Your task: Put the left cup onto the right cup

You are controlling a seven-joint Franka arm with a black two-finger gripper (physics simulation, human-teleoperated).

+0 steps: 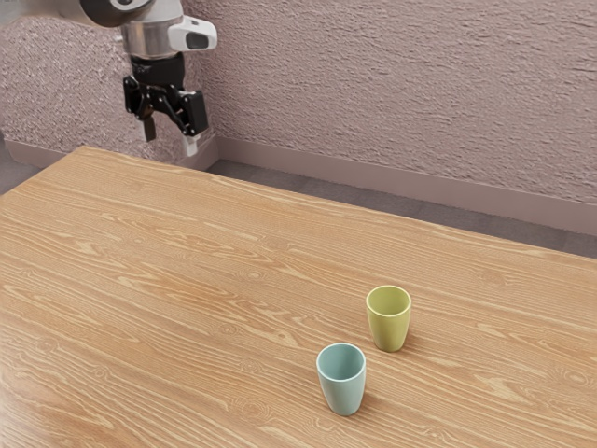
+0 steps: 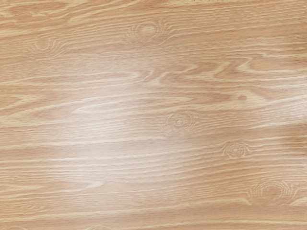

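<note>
Gripper [image 1: 171,138] (fingers apart) hangs far from the blue cup [image 1: 341,378].

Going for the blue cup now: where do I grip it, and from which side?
Likely its rim, from straight above: the blue cup stands upright with its mouth open, so one finger can go inside and one outside the wall. Pick the rim part facing away from the yellow-green cup, which stands close by. The gripper is open.

plain room: wooden table [image 1: 187,271], textured wall [image 1: 401,84], baseboard [image 1: 420,182].
</note>
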